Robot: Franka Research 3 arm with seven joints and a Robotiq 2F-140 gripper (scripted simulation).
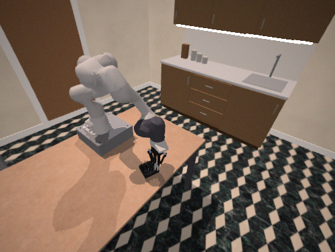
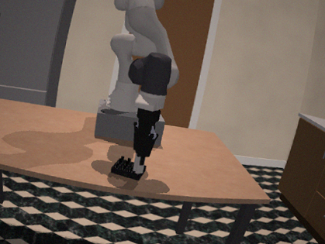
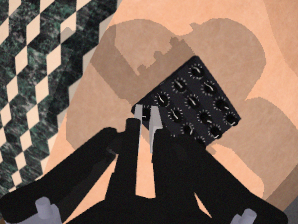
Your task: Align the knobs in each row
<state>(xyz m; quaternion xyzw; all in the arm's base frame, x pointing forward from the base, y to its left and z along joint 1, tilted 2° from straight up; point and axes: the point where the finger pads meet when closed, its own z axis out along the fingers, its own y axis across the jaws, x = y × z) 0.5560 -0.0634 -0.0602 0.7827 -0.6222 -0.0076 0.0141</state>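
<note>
The black knob box stands flat on the table. In the wrist view it lies diagonally, with four rows of four knobs; white lines show on several knob tops, but the printed names are too small to read. My gripper points down at the box's corner nearest the table's front edge. Its light fingertips are close together, on either side of the corner knob, and appear shut on it. The fingers partly hide this knob, its marks and part of the box beside it.
The wooden table has its front edge close to the box. The robot's grey base stands behind the box. Dark arm shadows fall around the box. A kitchen counter stands beyond the table, apart from it.
</note>
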